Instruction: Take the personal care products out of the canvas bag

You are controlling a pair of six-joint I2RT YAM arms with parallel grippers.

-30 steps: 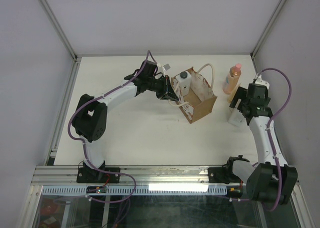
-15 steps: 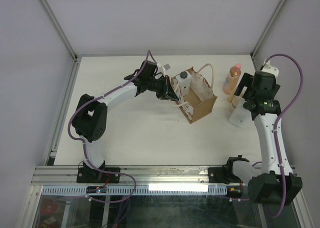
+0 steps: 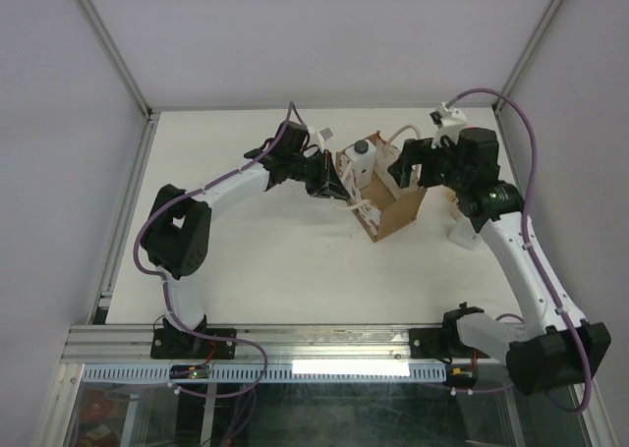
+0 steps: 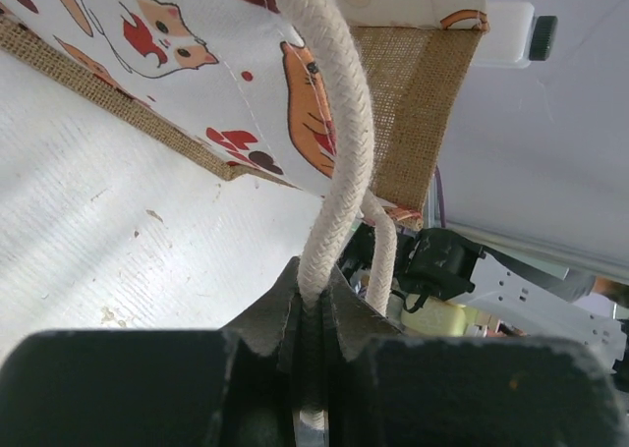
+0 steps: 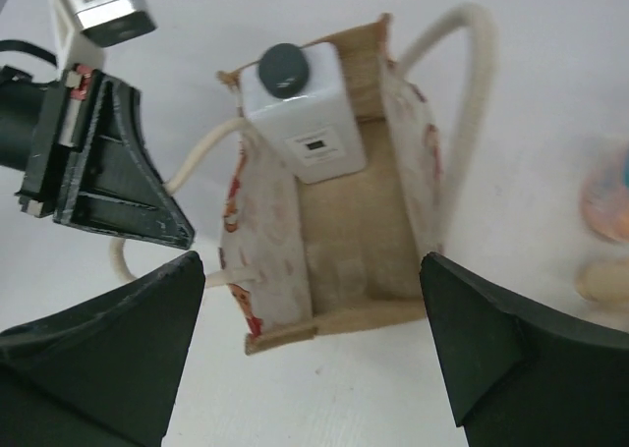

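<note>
The canvas bag (image 3: 393, 203) stands open in the middle of the table, its red-and-white print (image 4: 197, 64) facing my left wrist camera. One white squarish bottle with a dark cap (image 5: 305, 113) stands inside it against the far wall. My left gripper (image 3: 336, 182) is shut on the bag's cream loop handle (image 4: 334, 152). Over the bag's mouth hangs my right gripper (image 5: 310, 270), open, with nothing between its fingers. Another white bottle (image 3: 460, 233) stands on the table right of the bag. A peach-orange bottle (image 5: 609, 196) and a cream one (image 5: 600, 280) show at the right wrist view's edge.
The second loop handle (image 5: 462, 93) arches out over the bag's right side. Grey walls and metal rails (image 3: 128, 201) enclose the white table on three sides. My right arm (image 3: 511, 241) reaches across above the bottles on the table.
My right arm has swung from the table's right side leftward and now holds its open gripper over the bag. The left gripper and the bag have not moved.
</note>
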